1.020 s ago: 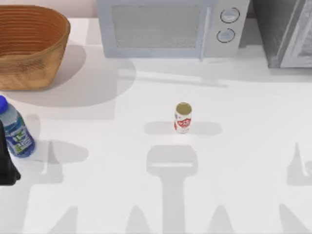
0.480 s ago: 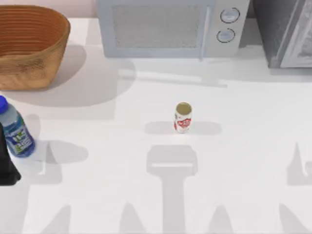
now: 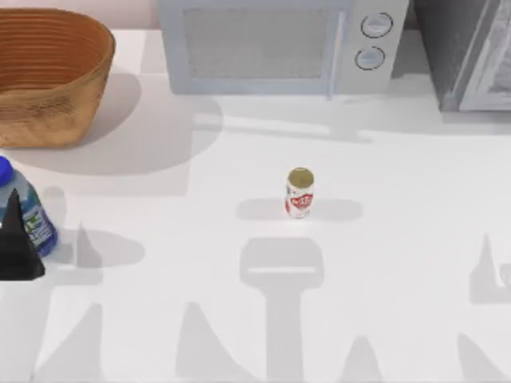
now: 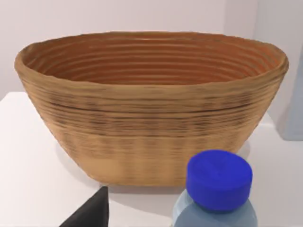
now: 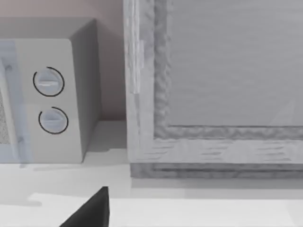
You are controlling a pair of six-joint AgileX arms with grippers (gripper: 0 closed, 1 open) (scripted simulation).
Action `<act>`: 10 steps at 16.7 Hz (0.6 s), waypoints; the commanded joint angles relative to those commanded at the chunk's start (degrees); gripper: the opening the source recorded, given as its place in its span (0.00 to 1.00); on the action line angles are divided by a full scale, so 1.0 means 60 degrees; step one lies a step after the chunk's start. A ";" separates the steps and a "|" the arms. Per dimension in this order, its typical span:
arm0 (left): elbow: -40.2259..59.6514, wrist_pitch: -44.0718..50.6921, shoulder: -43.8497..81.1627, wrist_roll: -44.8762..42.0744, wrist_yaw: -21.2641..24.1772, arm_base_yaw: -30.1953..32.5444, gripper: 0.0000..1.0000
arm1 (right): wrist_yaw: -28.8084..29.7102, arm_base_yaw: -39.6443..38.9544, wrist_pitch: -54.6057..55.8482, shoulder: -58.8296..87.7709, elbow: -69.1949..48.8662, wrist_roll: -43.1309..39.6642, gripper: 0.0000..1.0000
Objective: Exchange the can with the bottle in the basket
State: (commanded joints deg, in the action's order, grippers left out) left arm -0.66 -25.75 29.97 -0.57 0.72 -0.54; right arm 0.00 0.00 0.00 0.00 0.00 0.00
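Bottle (image 3: 17, 209) is out of the basket (image 3: 56, 120), standing on the table just in front of it. Left gripper (image 3: 17, 251) is right at the bottle; can't tell its grip. Can (image 3: 299, 192) stands well right of basket, untouched. Judging: half done, can left.
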 joint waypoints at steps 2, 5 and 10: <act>-0.0002 -0.1424 0.1643 -0.0028 0.0071 -0.0002 1.00 | 0.0000 0.0000 0.0000 0.0000 0.0000 0.0000 1.00; -0.0010 -0.3565 0.4147 -0.0069 0.0184 0.0001 1.00 | 0.0000 0.0000 0.0000 0.0000 0.0000 0.0000 1.00; -0.0057 -0.6648 0.7895 -0.0115 0.0330 -0.0017 1.00 | 0.0000 0.0000 0.0000 0.0000 0.0000 0.0000 1.00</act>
State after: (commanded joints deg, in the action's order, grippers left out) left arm -1.01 -65.64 77.34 -1.27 2.70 -0.64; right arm 0.00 0.00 0.00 0.00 0.00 0.00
